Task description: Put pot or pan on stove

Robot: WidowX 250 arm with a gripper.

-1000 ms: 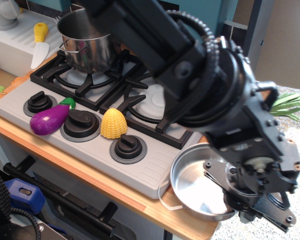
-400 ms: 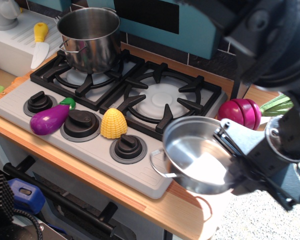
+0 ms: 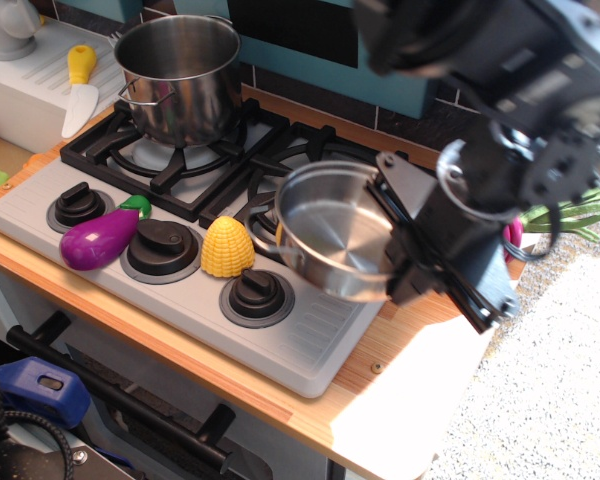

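The pan point(image 3: 335, 233) has swung left over the stove point(image 3: 180, 270) (tilted), its right rim pinched by the hand point(image 3: 405, 240).

**Pan held over the right burner**

The shallow, shiny steel pan point(image 3: 335, 232) hangs tilted in the air, empty, above the right grate of the light grey stove point(image 3: 195, 215), which carries two black grates and three black knobs.

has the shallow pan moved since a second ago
Yes. The shallow pan, held by the hand, went from the counter's corner to above the stove's right burner.
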